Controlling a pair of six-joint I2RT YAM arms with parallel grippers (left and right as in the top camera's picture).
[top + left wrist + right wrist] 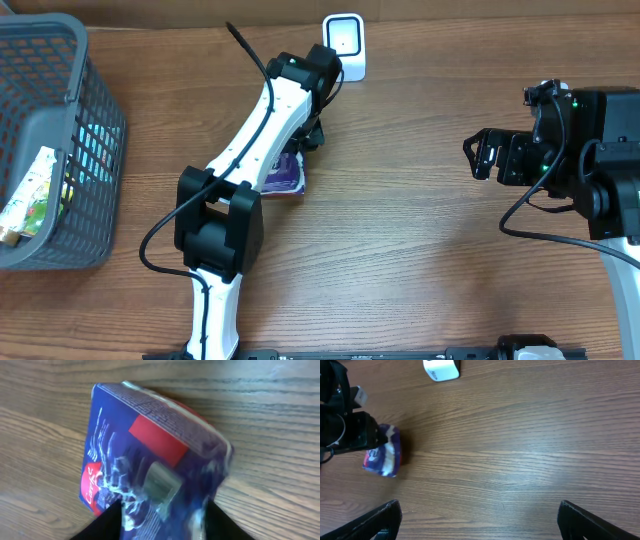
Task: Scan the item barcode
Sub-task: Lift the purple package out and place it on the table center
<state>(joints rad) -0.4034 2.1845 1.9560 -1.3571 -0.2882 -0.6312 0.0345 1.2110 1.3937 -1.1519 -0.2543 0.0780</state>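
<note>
A soft blue-purple packet point(287, 172) with a red patch and white print is seen just left of the overhead frame's centre, partly covered from above. In the left wrist view it is blurred and tilted, its crinkled edge uppermost. Whether it rests on the desk point(400, 250) cannot be told. A small white scanner point(345, 45) is placed at the upper centre, apart from it.

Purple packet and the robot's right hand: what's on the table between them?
Nothing. Only bare wooden table lies between the purple packet and the open right hand, as the overhead and right wrist views show.
</note>
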